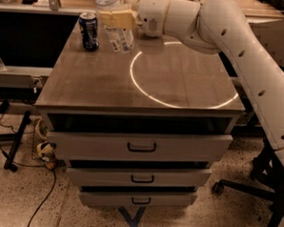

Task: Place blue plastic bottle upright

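The blue plastic bottle is clear with a white, blue-grey printed label. It stands nearly upright at the back left of the brown tabletop, its top cut off by the upper edge of the view. My gripper is shut on the bottle's middle, its yellowish fingers wrapped across it. The white arm reaches in from the right. Whether the bottle's base touches the table I cannot tell.
A short dark blue soda can stands upright just left of the bottle. A bright light ring lies on the tabletop. Three drawers sit below, slightly open. An office chair base is at the right, cables on the floor at the left.
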Motion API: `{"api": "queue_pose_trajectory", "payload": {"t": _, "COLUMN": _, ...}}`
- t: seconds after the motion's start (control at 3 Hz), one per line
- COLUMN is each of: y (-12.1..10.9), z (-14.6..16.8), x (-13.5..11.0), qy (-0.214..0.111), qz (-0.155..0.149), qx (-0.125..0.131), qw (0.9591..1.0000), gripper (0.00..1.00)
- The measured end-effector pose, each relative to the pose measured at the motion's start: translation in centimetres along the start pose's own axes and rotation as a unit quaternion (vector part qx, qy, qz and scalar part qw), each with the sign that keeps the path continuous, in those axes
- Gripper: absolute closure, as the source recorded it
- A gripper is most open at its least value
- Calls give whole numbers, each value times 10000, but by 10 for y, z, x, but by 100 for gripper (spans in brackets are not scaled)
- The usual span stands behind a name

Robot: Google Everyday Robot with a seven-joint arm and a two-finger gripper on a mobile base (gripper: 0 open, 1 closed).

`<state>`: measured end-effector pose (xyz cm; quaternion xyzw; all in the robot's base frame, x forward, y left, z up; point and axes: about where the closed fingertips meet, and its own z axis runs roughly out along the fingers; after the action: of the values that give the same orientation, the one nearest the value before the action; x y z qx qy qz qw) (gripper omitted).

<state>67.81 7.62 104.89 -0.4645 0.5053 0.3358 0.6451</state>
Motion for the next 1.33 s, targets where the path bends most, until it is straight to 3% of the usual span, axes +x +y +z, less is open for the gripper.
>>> {"api": "queue_pose_trajectory", "payload": {"t": 1.0, "y": 5, "z": 13, "x": 72, "qy": -351, "qz": 730, "qx": 28, "qw": 9967, "gripper": 100}}
{"api": "queue_pose_trajectory", "payload": {"t": 1.33, "y": 13, "z": 10, "x": 95, "qy": -404, "qz": 905, "qx": 81, "qw": 9950, "gripper": 74}}
